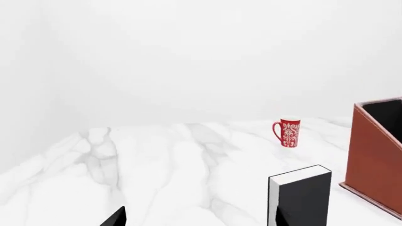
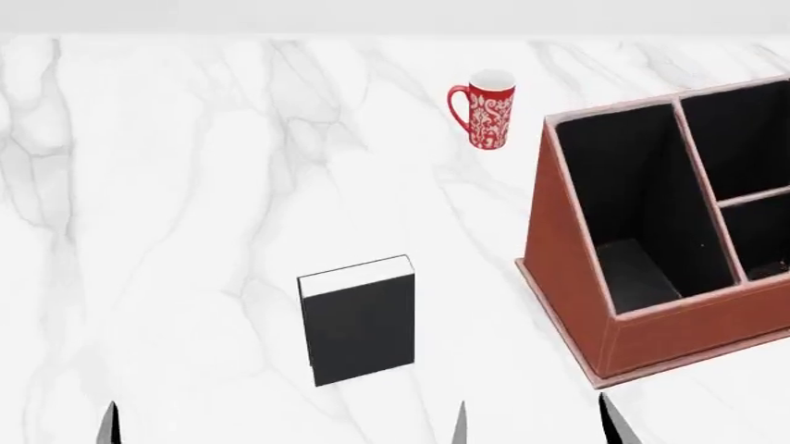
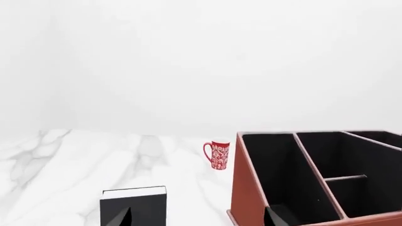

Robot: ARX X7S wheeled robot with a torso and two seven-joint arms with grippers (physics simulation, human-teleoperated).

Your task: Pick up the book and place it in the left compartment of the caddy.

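The black book (image 2: pixel 358 322) with white page edges stands upright on the marble table, left of the reddish-brown caddy (image 2: pixel 571 277). The caddy's long left compartment (image 2: pixel 630 213) is black-lined and holds nothing. My left gripper (image 1: pixel 197 220) is open and low in front of the book (image 1: pixel 301 197), which lines up with one fingertip. Only one left fingertip (image 2: pixel 111 421) shows in the head view. My right gripper (image 3: pixel 197 219) is open too, short of both book (image 3: pixel 135 207) and caddy (image 3: pixel 251 188), and shows in the head view as right gripper (image 2: pixel 535 425).
A red patterned mug (image 2: pixel 487 109) stands behind the book, near the caddy's far left corner. The caddy's two smaller sections (image 2: pixel 741 139) lie to the right. White marble table (image 2: pixel 185 185) stretches left of the book; a white wall lies beyond.
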